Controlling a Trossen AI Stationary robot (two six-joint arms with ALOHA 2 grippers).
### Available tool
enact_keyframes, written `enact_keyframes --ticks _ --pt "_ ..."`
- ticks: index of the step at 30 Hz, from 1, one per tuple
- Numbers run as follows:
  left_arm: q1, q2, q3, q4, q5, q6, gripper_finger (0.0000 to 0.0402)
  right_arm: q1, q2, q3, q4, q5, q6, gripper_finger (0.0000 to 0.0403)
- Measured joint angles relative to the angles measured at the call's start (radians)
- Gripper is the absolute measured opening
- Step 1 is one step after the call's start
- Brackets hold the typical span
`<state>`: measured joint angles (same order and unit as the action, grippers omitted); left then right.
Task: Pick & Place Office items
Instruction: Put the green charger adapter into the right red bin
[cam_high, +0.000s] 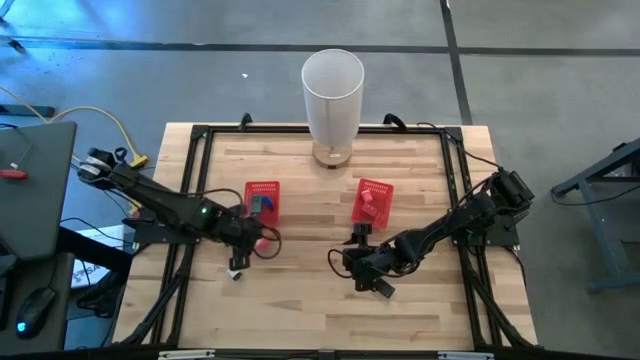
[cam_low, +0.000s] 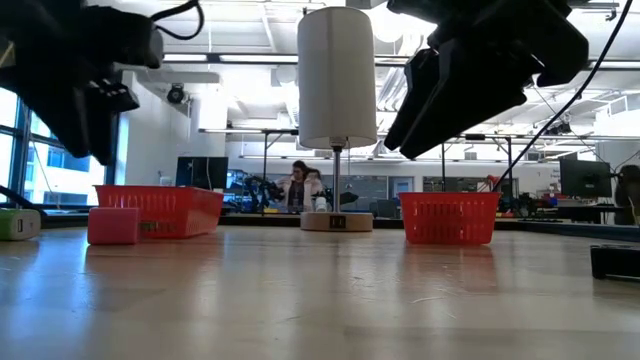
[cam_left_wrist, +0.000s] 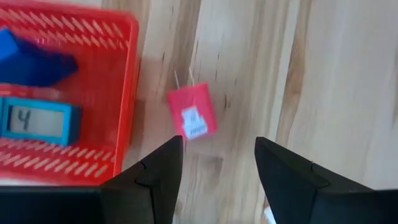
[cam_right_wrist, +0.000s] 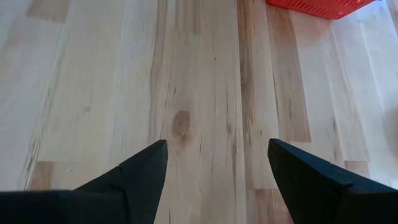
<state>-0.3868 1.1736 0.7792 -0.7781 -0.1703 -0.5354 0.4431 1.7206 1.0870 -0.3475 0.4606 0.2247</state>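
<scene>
A small pink item (cam_left_wrist: 191, 112) with a white label lies flat on the table beside the left red basket (cam_left_wrist: 127, 74). My left gripper (cam_left_wrist: 217, 163) hangs open above it, pointing steeply down, touching nothing; in the high view it (cam_high: 248, 240) is just left of the pink item (cam_high: 262, 240). The left basket (cam_high: 264, 198) holds a blue item (cam_left_wrist: 34, 59) and a teal item with a display (cam_left_wrist: 37, 118). The right basket (cam_high: 372, 200) holds a red item (cam_high: 367, 203). My right gripper (cam_right_wrist: 217, 168) hovers open over bare wood, near the table's middle (cam_high: 350, 264).
A tall white cylinder (cam_high: 332, 95) stands on a round base at the far middle. A small white item (cam_high: 237, 272) lies near the left gripper. A black item (cam_low: 615, 262) rests on the table at the right. Black frame rails (cam_high: 190, 200) border the tabletop.
</scene>
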Motion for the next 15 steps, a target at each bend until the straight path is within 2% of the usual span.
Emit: enact_keyframes --ticks 6,15 --pt "-0.031 0.0 0.0 -0.104 0.0 -0.092 0.0191 0.0 0.0 0.0 0.0 0.0 0.006 0.0267" --pt "-0.072 0.002 -0.005 -0.111 -0.005 -0.221 0.0192 0.0 0.0 0.0 0.001 0.0 0.013 0.0267"
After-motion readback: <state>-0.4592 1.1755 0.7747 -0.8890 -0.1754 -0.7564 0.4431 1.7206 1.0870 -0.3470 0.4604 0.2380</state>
